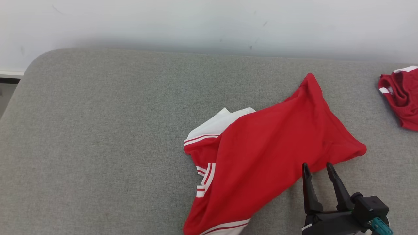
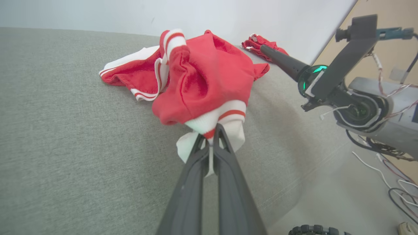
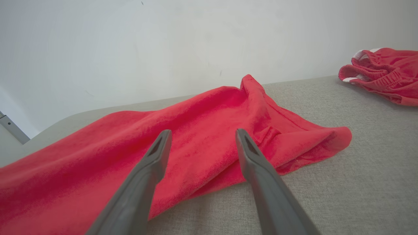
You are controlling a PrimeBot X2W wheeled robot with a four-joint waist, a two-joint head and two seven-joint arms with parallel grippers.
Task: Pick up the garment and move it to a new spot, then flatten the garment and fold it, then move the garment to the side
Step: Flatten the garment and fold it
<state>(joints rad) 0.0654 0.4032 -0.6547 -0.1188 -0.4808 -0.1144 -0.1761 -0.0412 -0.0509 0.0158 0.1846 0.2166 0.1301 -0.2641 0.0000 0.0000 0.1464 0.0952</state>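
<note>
Red garment [image 1: 261,153], white hem pinched in left jaws, right jaws open, apparently just above its edge

I read this as a robotics lab or test room, not a home. Past my right fingers [image 3: 156,153], a bare, scuffed white wall [image 3: 163,49] backs a grey fabric-covered worktop [image 3: 359,156]. Right of my left fingers [image 2: 228,169], loose cables [image 2: 372,169] trail over the floor [image 2: 343,202] below exposed wiring [image 2: 379,73].
</note>
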